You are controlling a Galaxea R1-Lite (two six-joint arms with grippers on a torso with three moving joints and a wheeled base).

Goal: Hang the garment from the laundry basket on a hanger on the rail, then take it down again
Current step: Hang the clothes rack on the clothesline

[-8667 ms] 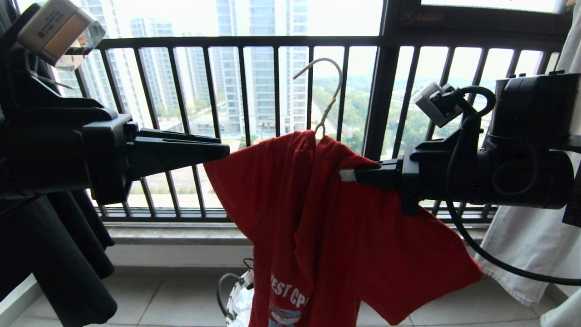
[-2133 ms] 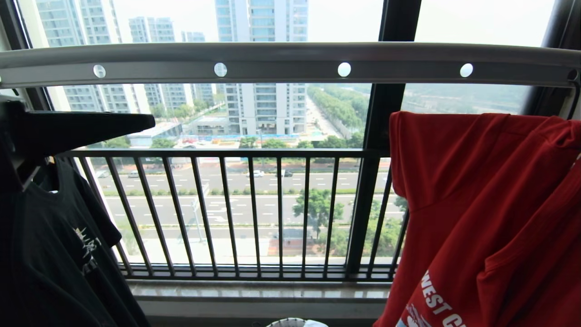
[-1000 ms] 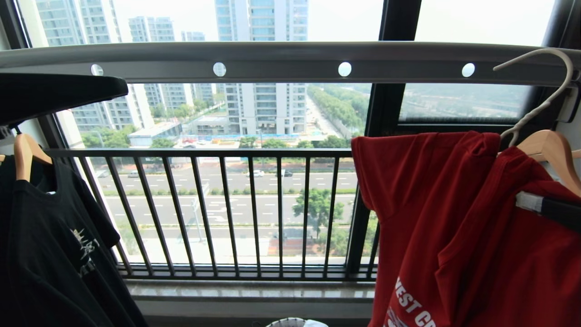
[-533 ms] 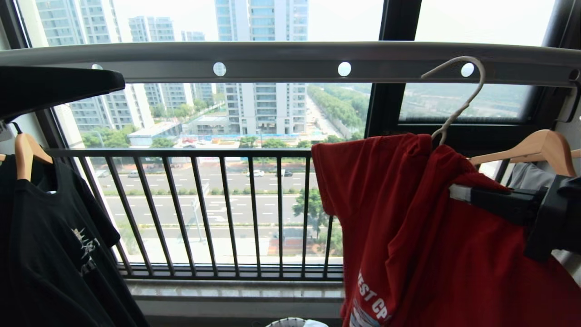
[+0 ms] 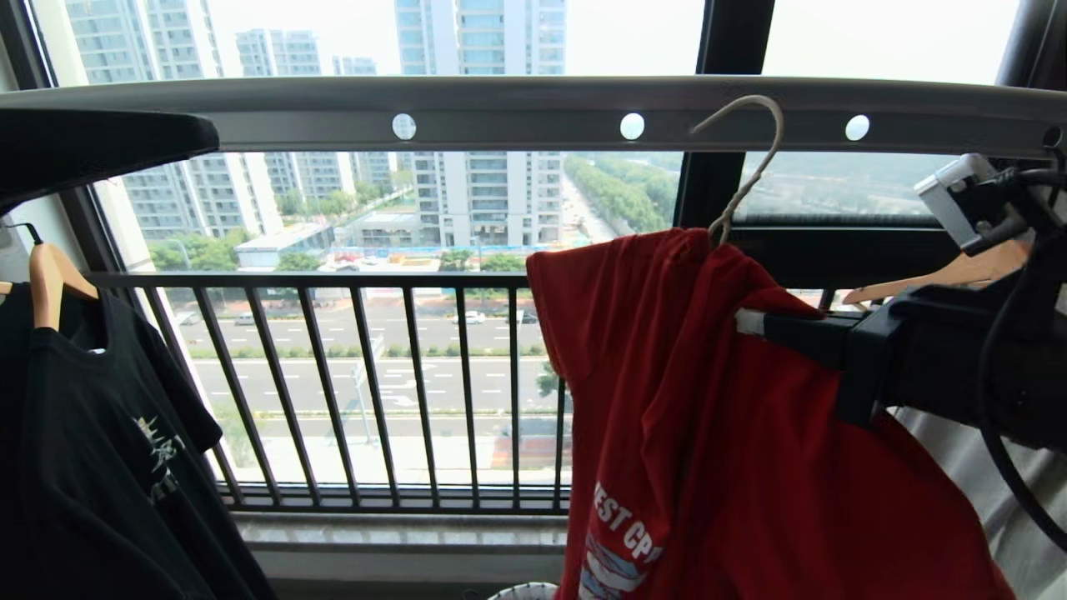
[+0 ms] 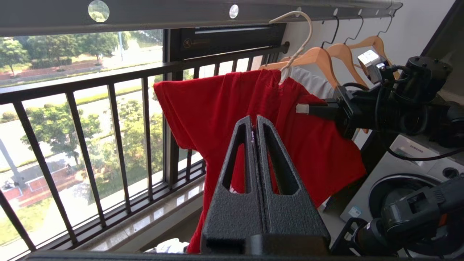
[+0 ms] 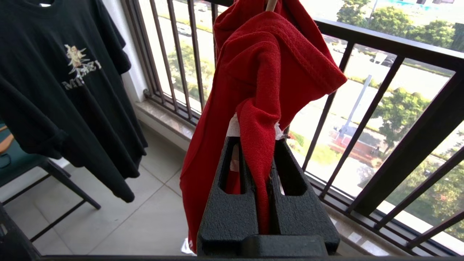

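Note:
The red garment hangs on the thin cream hanger, whose hook rises in front of the grey rail between two of its holes. In the left wrist view the top of the hanger's hook overlaps the lower part of the rail. My right gripper reaches in from the right and is shut on the garment's shoulder fold, with cloth pinched between its jaws. My left gripper hovers at the upper left, shut and empty, away from the garment. The laundry basket shows only its rim at the bottom edge.
A black printed T-shirt hangs on a wooden hanger at the left. More wooden hangers and a pale garment hang at the right. The black balcony railing runs behind. A washing machine stands lower right.
My right gripper has carried the garment and hanger leftward along the rail, and more of the right arm has come into view. The left gripper has risen a little and shifted sideways.

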